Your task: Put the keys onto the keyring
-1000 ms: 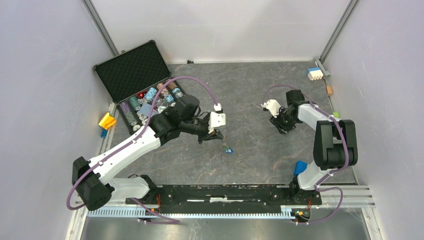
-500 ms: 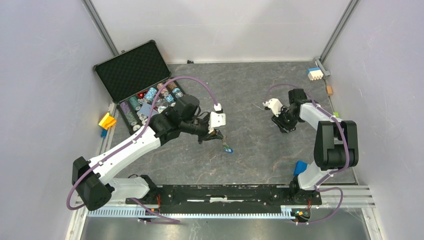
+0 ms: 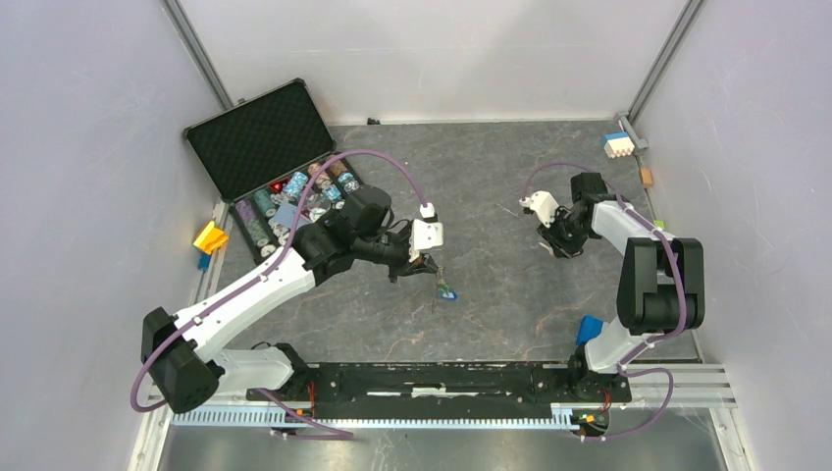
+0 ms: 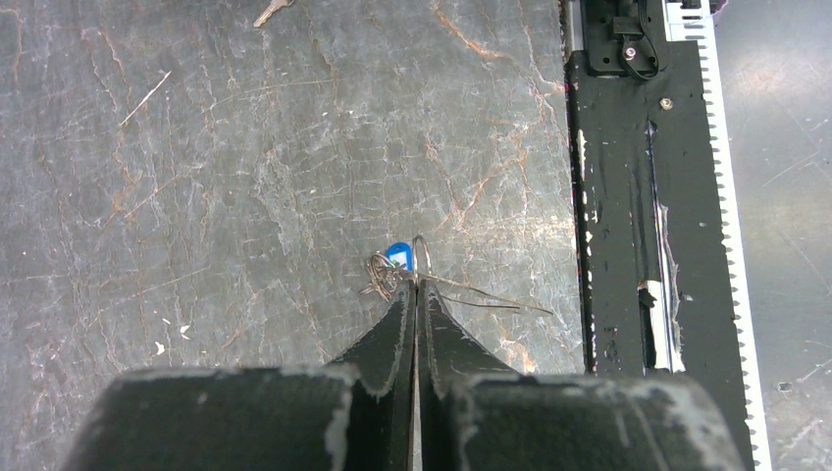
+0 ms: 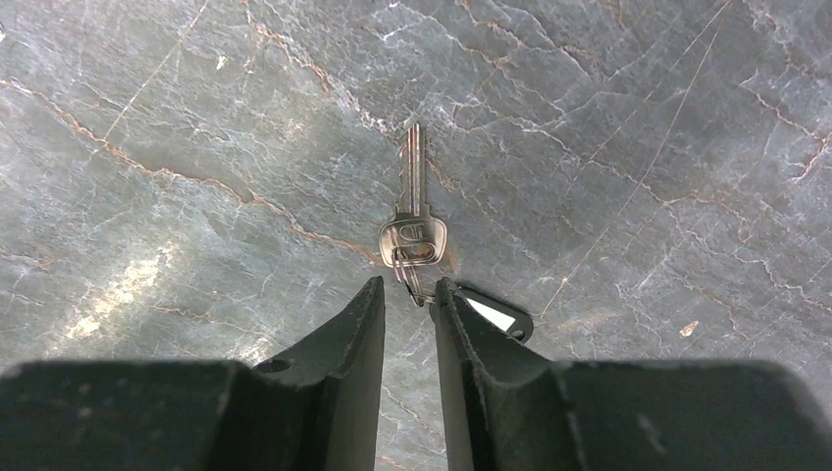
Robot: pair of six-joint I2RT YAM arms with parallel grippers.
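You are clamping the keyring [image 4: 416,240] in the left gripper [image 4: 412,294] while the right gripper [image 5: 409,289], fingers parted, is straddling the black-tagged key [image 5: 412,235], next needing a clean pinch.

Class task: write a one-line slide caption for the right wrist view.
Right gripper straddles the small ring joining a silver key to its black tag.
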